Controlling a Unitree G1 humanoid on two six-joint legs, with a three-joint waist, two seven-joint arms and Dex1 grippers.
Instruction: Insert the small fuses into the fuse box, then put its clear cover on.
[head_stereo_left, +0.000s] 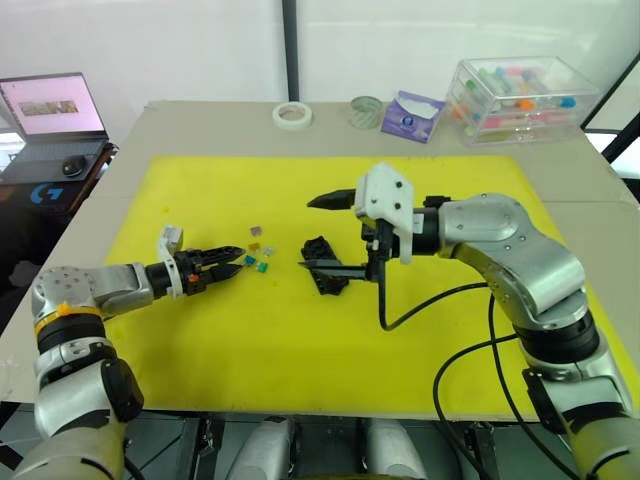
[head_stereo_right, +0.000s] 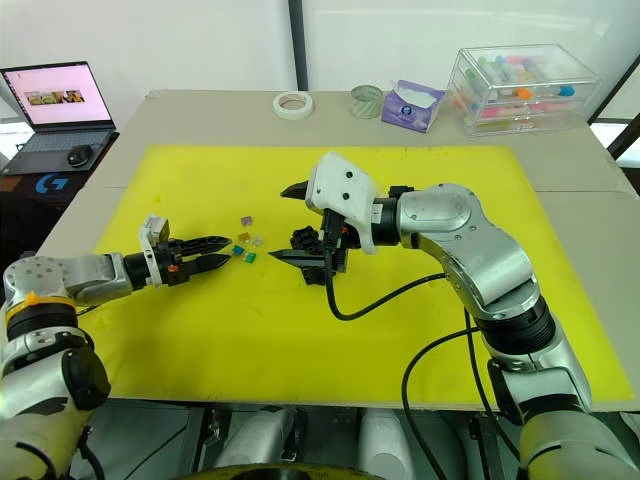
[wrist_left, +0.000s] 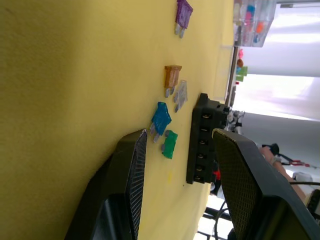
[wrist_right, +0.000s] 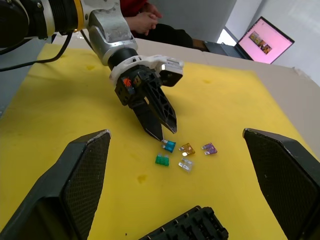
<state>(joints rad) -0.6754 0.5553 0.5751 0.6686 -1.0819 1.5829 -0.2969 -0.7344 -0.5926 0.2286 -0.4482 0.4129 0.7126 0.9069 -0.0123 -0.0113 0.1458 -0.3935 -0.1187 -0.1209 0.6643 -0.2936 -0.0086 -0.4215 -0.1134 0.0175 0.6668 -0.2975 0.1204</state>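
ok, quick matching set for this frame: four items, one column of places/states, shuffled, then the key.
1. left gripper
2. fuse box
3. purple fuse
4. tape roll

a. on the bare table beyond the yellow mat
b. open, tips at the teal fuse
c. loose on the mat, outermost of the cluster
d. below the open right gripper

1-b, 2-d, 3-c, 4-a

Yellow mat (head_stereo_left: 300, 330) spread over a beige table (head_stereo_left: 200, 125). At the far edge: roll of white tape (head_stereo_left: 292, 115), then a small clear round container (head_stereo_left: 366, 110) to its right, then a purple packet (head_stereo_left: 410, 115). Far right: large clear box (head_stereo_left: 520, 98) of coloured tubes. Far left, off the table: open laptop (head_stereo_left: 55, 110) with a lit screen.
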